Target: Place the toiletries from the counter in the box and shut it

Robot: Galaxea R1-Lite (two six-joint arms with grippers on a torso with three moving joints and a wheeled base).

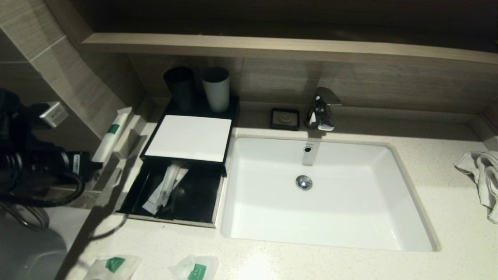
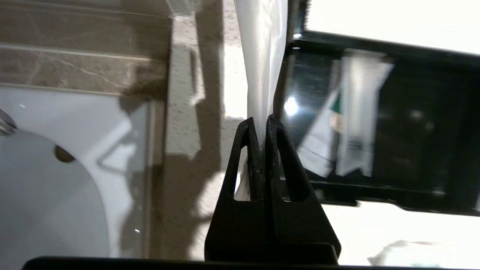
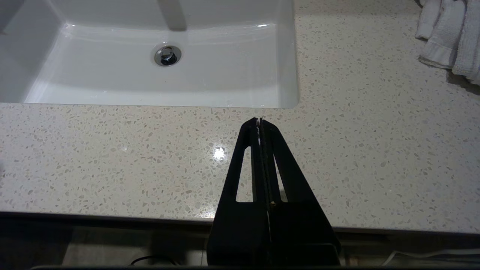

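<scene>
My left gripper (image 1: 97, 163) is shut on one long thin white packet with a green band (image 1: 113, 132) and holds it in the air left of the box; it also shows in the left wrist view (image 2: 262, 56), pinched between the fingertips (image 2: 275, 129). The black box with the white top (image 1: 190, 138) has its drawer (image 1: 136, 194) pulled out. Two other long packets lie in the drawer. Two clear pouches with green labels (image 1: 113, 266) (image 1: 194, 268) lie on the counter (image 1: 330, 264) at its front edge. My right gripper (image 3: 258, 120) is shut and empty over the front of the counter.
The white sink (image 1: 350, 233) sits right of the box, with the tap (image 1: 323, 109) behind it. A black cup (image 1: 179, 87) and a grey cup (image 1: 216, 88) stand on the back part of the box. A soap dish (image 1: 285, 118) and a white towel (image 1: 482, 175) are also on the counter.
</scene>
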